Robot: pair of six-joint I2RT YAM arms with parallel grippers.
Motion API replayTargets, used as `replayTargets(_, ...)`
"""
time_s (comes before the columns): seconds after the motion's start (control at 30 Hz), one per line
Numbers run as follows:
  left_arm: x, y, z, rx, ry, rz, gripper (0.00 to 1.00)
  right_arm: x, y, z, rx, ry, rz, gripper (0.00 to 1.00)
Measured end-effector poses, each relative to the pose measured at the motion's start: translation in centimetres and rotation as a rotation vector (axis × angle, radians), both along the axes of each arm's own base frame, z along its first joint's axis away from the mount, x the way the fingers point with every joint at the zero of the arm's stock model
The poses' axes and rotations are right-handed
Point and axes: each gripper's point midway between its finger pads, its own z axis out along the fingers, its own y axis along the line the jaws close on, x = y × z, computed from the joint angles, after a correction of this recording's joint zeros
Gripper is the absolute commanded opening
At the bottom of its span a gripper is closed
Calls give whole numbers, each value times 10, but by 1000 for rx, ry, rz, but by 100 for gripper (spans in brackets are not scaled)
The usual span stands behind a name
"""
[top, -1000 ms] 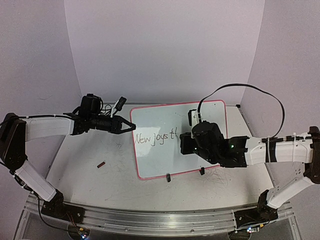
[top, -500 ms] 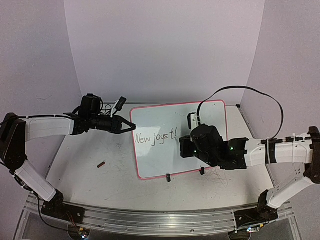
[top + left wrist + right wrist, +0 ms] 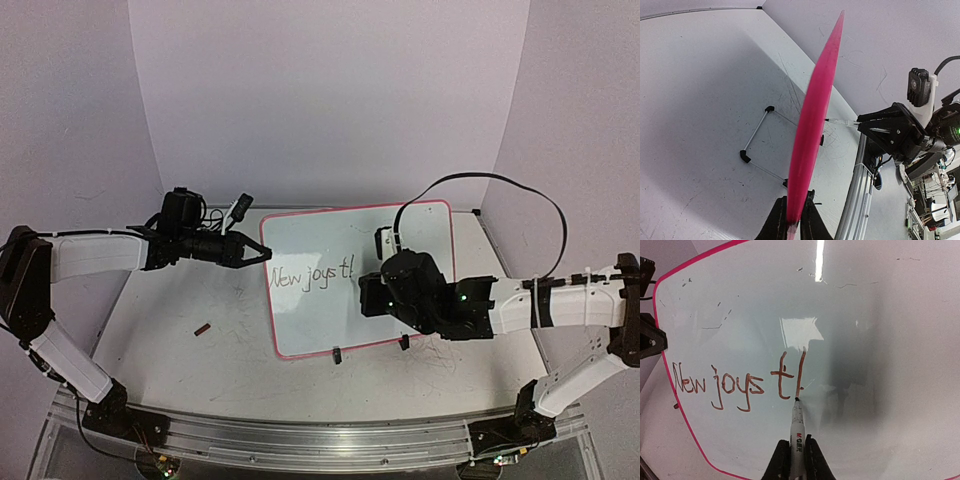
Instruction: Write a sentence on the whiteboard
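Sentence: "New joys t" + one stroke; rest prob. unwritten. Right hand clamps marker ahead, left hand clamps whiteboard rim.

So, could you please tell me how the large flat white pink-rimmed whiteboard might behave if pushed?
Probably stiff: the whiteboard runs nearly straight, unbowed, edge-on in the left wrist view. Likely light, as the left gripper pinches just one edge. Its glossy face, showing glare, would probably be slippery.

One whiteboard, one sentence on it, one marker, two black frame corners on the table past its near rim, one dark piece to its left.
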Motion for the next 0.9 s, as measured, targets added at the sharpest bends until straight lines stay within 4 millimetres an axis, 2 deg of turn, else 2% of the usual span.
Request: replayTargets(0.9,0,0,0,1,-2,0,9,11,-2,13,-29,-61,-47,0)
